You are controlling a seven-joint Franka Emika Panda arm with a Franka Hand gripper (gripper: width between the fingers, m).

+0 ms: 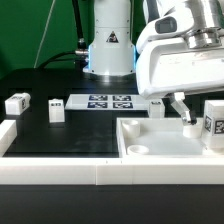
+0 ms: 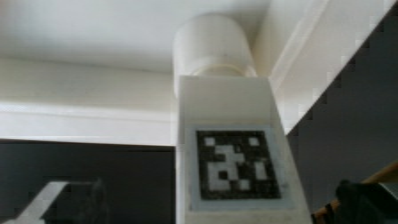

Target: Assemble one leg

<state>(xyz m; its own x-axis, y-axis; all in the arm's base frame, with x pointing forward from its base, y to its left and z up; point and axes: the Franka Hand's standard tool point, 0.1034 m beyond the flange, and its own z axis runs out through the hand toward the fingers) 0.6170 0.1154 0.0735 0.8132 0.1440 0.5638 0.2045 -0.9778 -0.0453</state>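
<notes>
A leg (image 1: 213, 123), a small white block with a tag, stands upright on the large white tray-like piece (image 1: 150, 140) near its corner at the exterior view's right. In the wrist view the same leg (image 2: 228, 130) fills the middle, its round end against the tray-like piece (image 2: 80, 85). My gripper (image 1: 200, 113) is over this leg. In the wrist view the gripper (image 2: 214, 205) has its fingers spread wide on both sides of the leg, with gaps, so it is open. Two more legs (image 1: 17, 102) (image 1: 57, 110) lie at the exterior view's left.
The marker board (image 1: 110, 101) lies on the black table in front of the robot base (image 1: 108, 50). A white raised wall (image 1: 60, 170) runs along the front. The wide white gripper body hides part of the table behind the tray-like piece.
</notes>
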